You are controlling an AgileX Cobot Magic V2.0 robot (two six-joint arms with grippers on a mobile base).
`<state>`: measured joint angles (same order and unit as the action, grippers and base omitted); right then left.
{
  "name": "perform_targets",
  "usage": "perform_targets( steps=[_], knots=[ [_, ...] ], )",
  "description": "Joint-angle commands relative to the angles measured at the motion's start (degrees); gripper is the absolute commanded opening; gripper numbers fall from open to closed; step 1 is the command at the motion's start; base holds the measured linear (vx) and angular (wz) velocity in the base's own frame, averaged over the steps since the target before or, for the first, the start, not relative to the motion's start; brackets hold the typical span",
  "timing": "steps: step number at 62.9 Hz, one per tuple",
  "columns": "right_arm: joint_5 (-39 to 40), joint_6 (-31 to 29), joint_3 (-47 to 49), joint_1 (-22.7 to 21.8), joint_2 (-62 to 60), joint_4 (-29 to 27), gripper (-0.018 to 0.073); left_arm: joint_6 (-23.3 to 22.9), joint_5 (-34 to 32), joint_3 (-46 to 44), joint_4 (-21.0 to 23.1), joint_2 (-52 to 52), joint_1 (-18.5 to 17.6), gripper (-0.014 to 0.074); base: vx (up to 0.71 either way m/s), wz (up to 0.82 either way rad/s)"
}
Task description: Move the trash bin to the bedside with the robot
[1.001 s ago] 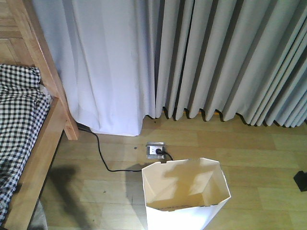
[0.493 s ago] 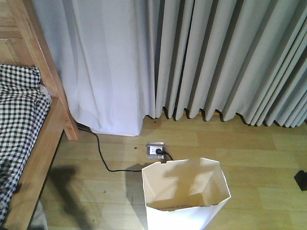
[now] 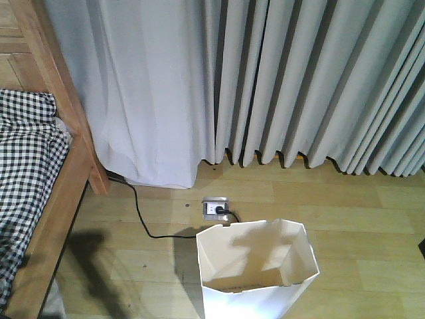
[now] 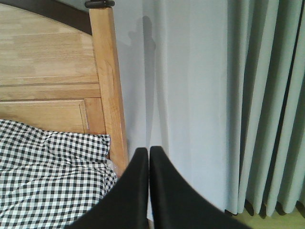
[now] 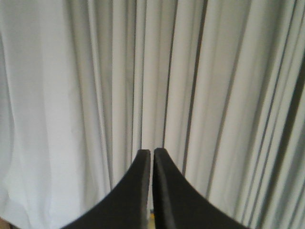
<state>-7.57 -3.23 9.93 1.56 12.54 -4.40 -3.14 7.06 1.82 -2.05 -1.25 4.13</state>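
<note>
**White bin on the floor, both grippers pressed closed**

Nearest in the front view: white plastic trash bin [image 3: 255, 269] with angular rim and cream-looking inside, upright on the yellowish wood-plank floor [image 3: 345, 232], open top empty-handed, nothing gripping it. Just behind its rim, a silver floor socket [image 3: 214, 207] with a black plug and black cable [image 3: 141, 216] running left toward the wall. To the left and apart from the bin, light wooden bed frame [image 3: 56, 193] carrying black-and-white checked bedding [image 3: 26, 153]. Farthest back, pale grey pleated curtains [image 3: 299, 80] down to the floor.

On the left wrist view, black left gripper [image 4: 149, 155] with fingers together, tips touching, holding nothing, aimed between bedpost and curtain. On the right wrist view, black right gripper [image 5: 152, 155] likewise closed with only a hairline gap, empty, facing curtain folds.
</note>
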Motion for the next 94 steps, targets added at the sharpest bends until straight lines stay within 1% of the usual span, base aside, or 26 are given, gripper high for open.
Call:
perform_targets(
  steps=[1,14,19,22,25,34,38,45,67,71,74,94],
  knots=[
    [3.7,3.2,0.4,-0.2,-0.6,5.2,-0.0009,-0.3,-4.2,-1.4,0.1,-0.3,-0.2,-0.0006,0.0,0.0],
    [4.6,3.2,-8.8,-0.2,-9.0,5.3,-0.0009,-0.3,-4.2,-1.4,0.1,-0.3,-0.2,-0.0006,0.0,0.0],
    [4.9,6.0,-12.8,-0.2,-13.5,5.3,-0.0009,-0.3,-4.2,-1.4,0.1,-0.3,-0.2,-0.0006,0.0,0.0],
    [2.3,7.3,-12.7,-0.6,-14.0,5.3,-0.0009,-0.3,-4.2,-1.4,0.1,-0.3,-0.2,-0.0006,0.0,0.0],
    [2.1,8.1,-12.7,-1.2,-13.7,5.3,-0.0009,-0.3,-4.2,-1.4,0.1,-0.3,-0.2,-0.0006,0.0,0.0],
    [2.7,8.8,-12.7,-5.0,-13.9,5.2,-0.0009,-0.3,-4.2,-1.4,0.1,-0.3,-0.2,-0.0006,0.0,0.0],
    [3.7,8.8,-12.7,-5.9,-13.9,5.2,-0.0009,-0.3,-4.2,-1.4,0.1,-0.3,-0.2,-0.0006,0.0,0.0],
    [5.4,8.1,-12.7,-5.8,-13.9,5.3,-0.0009,-0.3,-4.2,-1.4,0.1,-0.3,-0.2,-0.0006,0.0,0.0],
    [5.4,3.2,-12.7,-5.8,-13.9,5.2,-0.0009,-0.3,-4.2,-1.4,0.1,-0.3,-0.2,-0.0006,0.0,0.0],
    [5.4,3.2,-12.7,-5.8,-13.9,4.8,-0.0009,-0.3,-4.2,-1.4,0.1,-0.3,-0.2,-0.0006,0.0,0.0],
    [5.4,3.2,-12.7,-5.8,-13.9,3.5,-0.0009,-0.3,-4.2,-1.4,0.1,-0.3,-0.2,-0.0006,0.0,0.0],
    [5.4,3.2,-12.7,-5.8,-13.9,3.5,-0.0009,-0.3,-4.2,-1.4,0.1,-0.3,-0.2,-0.0006,0.0,0.0]
  ],
)
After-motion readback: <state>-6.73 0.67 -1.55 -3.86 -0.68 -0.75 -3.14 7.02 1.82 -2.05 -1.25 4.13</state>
